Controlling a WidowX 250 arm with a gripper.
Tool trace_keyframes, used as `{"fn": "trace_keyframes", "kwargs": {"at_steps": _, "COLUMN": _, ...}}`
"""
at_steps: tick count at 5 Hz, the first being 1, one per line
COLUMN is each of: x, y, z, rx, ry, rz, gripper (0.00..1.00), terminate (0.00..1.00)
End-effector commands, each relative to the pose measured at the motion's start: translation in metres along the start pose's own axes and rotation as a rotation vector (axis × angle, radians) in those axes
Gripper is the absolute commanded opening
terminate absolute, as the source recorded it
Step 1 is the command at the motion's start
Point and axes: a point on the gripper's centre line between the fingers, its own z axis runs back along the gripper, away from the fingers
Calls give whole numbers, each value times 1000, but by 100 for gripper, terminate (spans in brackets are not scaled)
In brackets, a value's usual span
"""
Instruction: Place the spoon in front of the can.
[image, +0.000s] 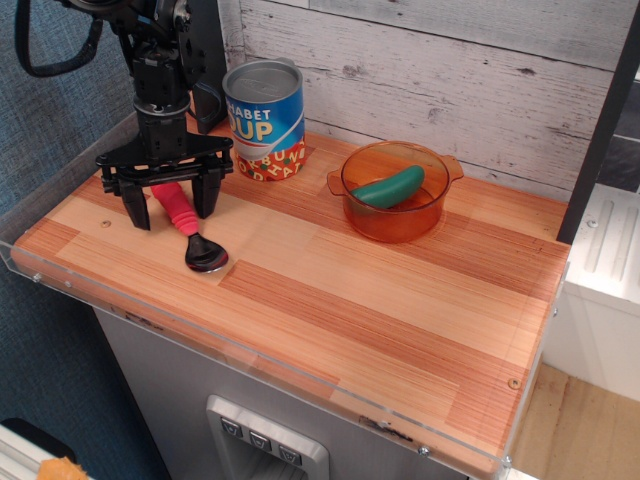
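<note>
The spoon (188, 229) lies flat on the wooden table at the left, its pink-red ribbed handle pointing back-left and its shiny metal bowl toward the front edge. The can (265, 120), blue-labelled with a red band and silver lid, stands upright behind and to the right of the spoon. My gripper (170, 205) is open, its two black fingers spread wide on either side of the spoon's handle, not gripping it.
An orange transparent pot (395, 192) holding a green pickle-shaped toy (389, 188) stands at the back middle. A grey plank wall runs behind. A clear plastic rim lines the table's front and right edges (150, 322).
</note>
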Motion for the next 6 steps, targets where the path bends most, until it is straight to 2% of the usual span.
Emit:
{"fn": "trace_keyframes", "kwargs": {"at_steps": 1, "x": -13, "y": -5, "z": 56, "rx": -10, "ry": -104, "rz": -71, "gripper": 100, "terminate": 0}}
{"fn": "trace_keyframes", "kwargs": {"at_steps": 2, "x": -19, "y": -9, "z": 81, "rx": 4, "ry": -132, "rz": -254, "gripper": 100, "terminate": 0}}
{"fn": "trace_keyframes", "kwargs": {"at_steps": 4, "x": -32, "y": -4, "z": 114, "rx": 61, "ry": -162, "rz": -569, "gripper": 100, "terminate": 0}}
{"fn": "trace_keyframes", "kwargs": {"at_steps": 5, "x": -39, "y": 11, "z": 126, "rx": 81, "ry": -151, "rz": -685, "gripper": 100, "terminate": 0}}
{"fn": "trace_keyframes", "kwargs": {"at_steps": 6, "x": -47, "y": 26, "z": 141, "rx": 100, "ry": -105, "rz": -794, "gripper": 100, "terminate": 0}}
